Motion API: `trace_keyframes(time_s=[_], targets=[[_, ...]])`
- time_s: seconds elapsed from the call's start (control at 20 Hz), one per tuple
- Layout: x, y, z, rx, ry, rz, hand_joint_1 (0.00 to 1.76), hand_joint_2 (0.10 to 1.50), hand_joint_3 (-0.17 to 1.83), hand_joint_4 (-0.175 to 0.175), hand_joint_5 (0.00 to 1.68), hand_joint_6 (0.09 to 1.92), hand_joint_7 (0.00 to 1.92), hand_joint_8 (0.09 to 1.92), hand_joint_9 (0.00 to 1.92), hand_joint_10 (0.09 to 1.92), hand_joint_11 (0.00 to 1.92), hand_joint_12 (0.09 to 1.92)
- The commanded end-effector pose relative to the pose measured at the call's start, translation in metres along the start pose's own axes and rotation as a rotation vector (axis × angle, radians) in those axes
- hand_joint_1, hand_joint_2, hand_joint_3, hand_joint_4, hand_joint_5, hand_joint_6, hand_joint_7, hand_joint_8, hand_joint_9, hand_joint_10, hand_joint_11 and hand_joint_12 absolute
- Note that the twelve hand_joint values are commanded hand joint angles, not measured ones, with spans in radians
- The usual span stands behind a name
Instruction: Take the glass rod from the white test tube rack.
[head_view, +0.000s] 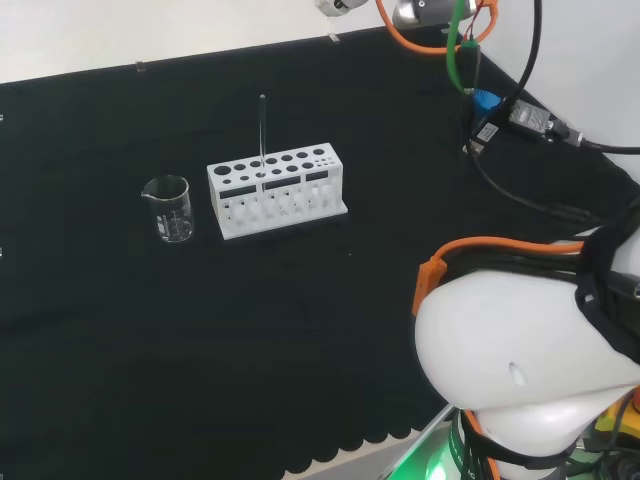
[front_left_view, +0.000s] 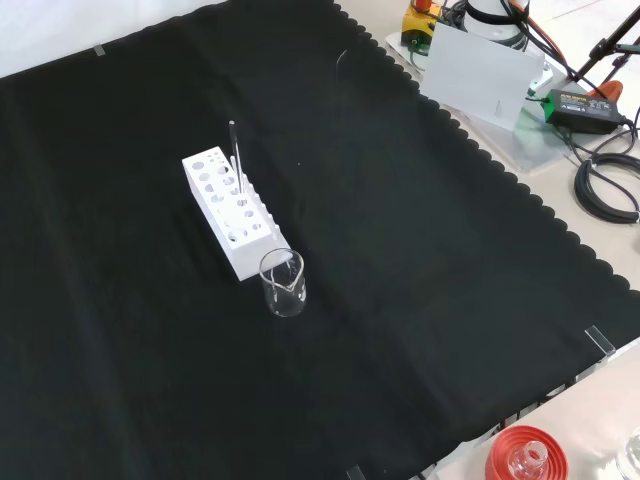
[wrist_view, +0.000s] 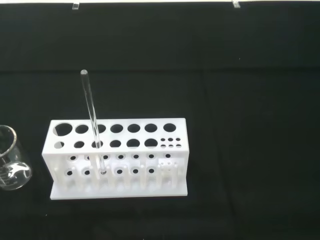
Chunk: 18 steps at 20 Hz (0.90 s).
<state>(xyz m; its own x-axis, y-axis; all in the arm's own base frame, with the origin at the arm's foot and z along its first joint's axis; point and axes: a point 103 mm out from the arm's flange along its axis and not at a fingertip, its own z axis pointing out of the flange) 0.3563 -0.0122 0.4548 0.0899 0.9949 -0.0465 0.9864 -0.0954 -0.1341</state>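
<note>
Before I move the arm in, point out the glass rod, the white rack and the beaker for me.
glass rod (wrist_view: 91, 117), wrist view, on the shaft just above the rack's top.
white test tube rack (head_view: 240, 186), head view, on the front edge of its top plate.
beaker (front_left_view: 284, 290), front view, on its clear side wall.
</note>
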Motion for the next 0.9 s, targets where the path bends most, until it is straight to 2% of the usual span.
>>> trace_keyframes(time_s=[0.05,0.55,0.9], targets=[[0.0,0.021,0.009,0.02,0.003,-0.013,0.57,1.1,-0.09,-0.07,0.32,0.09,0.24,0.83,0.43,0.88,0.31,1.4],[0.007,0.05,0.033,0.081,0.002,-0.042,0.55,1.11,-0.1,-0.068,0.33,0.09,0.25,0.83,0.44,0.87,0.33,1.39],[0.014,0.066,0.048,0.117,0.025,-0.067,0.55,1.11,-0.1,-0.067,0.33,0.09,0.25,0.83,0.45,0.87,0.34,1.39]])
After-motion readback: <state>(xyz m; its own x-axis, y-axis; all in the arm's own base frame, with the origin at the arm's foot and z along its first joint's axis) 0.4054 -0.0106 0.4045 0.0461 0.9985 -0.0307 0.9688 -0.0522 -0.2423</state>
